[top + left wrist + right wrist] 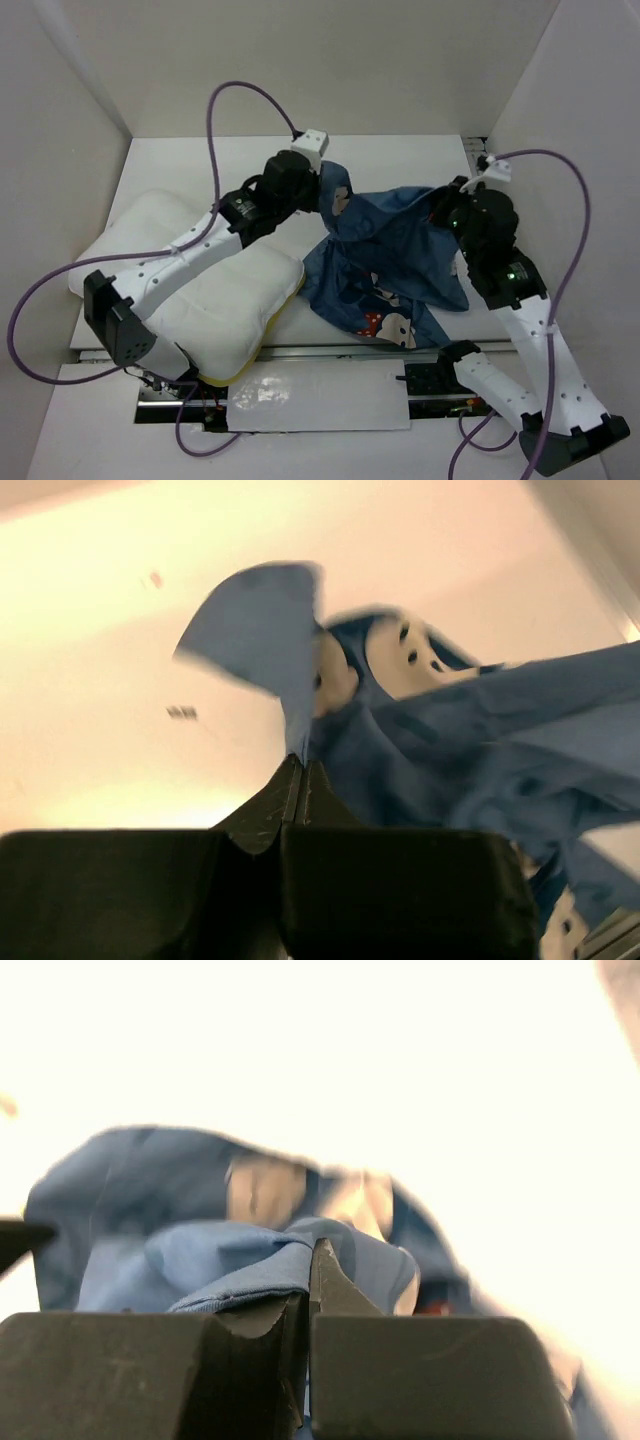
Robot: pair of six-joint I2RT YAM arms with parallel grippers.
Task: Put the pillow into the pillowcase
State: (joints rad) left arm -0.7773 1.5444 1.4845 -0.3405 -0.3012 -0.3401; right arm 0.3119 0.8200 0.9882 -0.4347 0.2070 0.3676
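Pinching a corner of the pillowcase [390, 250], the left gripper [302, 765] has its jaws pressed together, and blue cloth stands up from between them. The left arm [185, 255] reaches from the near left corner of the table [400, 150] across the pillow [225, 300] toward the far middle. The right gripper [312, 1260] is also closed, with a fold of the same cloth caught in it; the right arm [530, 330] rises from the near right corner, bent at the elbow. The pillowcase hangs between both grippers, just beside the pillow at the left side. A mouse face [390, 325] with a red dotted bow shows; the printed letters are too blurred to read.
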